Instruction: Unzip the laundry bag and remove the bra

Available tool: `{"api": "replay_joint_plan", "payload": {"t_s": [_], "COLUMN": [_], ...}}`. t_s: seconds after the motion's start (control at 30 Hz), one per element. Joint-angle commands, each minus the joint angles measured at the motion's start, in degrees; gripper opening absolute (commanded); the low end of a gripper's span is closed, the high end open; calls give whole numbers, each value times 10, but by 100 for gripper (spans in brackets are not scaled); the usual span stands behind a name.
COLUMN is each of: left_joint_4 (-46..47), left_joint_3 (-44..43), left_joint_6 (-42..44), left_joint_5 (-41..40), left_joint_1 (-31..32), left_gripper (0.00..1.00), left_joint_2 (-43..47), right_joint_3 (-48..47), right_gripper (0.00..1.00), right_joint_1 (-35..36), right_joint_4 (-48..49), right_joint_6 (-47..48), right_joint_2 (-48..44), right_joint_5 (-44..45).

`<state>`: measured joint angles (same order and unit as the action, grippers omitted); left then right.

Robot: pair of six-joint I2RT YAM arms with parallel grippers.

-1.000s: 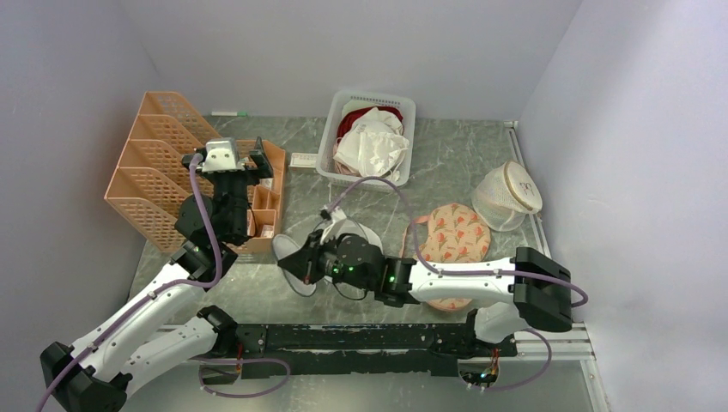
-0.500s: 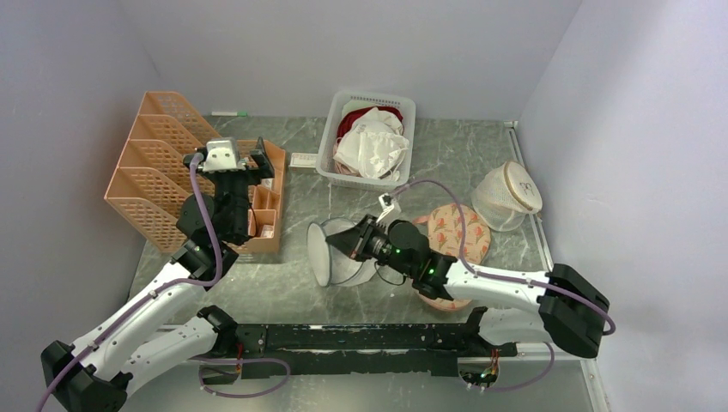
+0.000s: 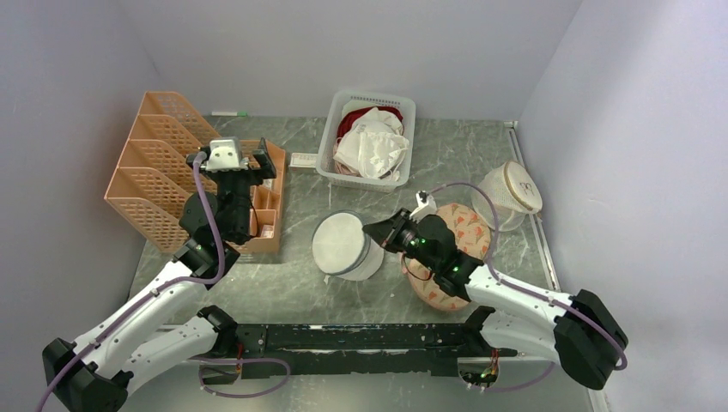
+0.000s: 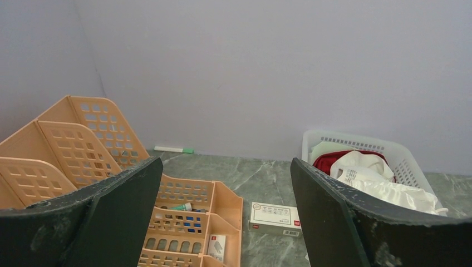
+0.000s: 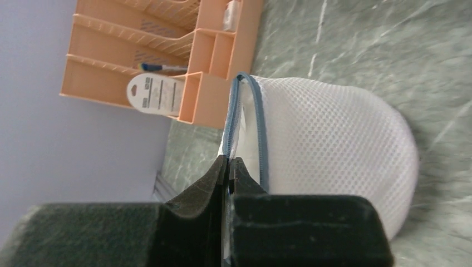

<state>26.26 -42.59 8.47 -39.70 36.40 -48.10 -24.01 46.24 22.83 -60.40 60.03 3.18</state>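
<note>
Judging from how things lie, the task is past its first step: the laundry bag (image 3: 346,245) sits mid-tabletop (image 3: 468,154), its zipper rim (image 5: 260,119) looks unzipped, and no bra shows outside it, so removal appears left to do. The right gripper (image 5: 229,162) has its jaws pressed together on the rim, likely at the zipper pull, which is hidden. The left gripper (image 4: 225,169) hangs over the orange organiser (image 3: 159,163), jaws wide apart, holding nothing.

A lab test booth: bare lilac walls (image 3: 343,51) enclose a grey marbled table (image 3: 455,150)
</note>
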Motion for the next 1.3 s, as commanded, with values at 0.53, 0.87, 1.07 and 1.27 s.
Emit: {"api": "replay_joint_plan", "payload": {"t_s": [0.53,0.87,1.07,1.27], "left_joint_4": [-14,-15,-16,-19], "left_joint_3": [-22,-23,-22,-25], "left_joint_6": [-23,-24,-25,-29], "left_joint_5": [22,25,25,30], "left_joint_1": [-4,-4,-4,-4], "left_gripper": [97,97,97,97], "left_joint_2": [-19,-22,-22,-21], "right_joint_3": [94,73,45,-36], "right_gripper": [0,0,4,26], "right_joint_1": [-76,-81,-86,-86], "right_joint_4": [66,84,42,-114], "right_joint_6": [112,164,223,289], "right_joint_2": [72,132,114,25], "right_joint_5": [-41,-37,-55,-33]}}
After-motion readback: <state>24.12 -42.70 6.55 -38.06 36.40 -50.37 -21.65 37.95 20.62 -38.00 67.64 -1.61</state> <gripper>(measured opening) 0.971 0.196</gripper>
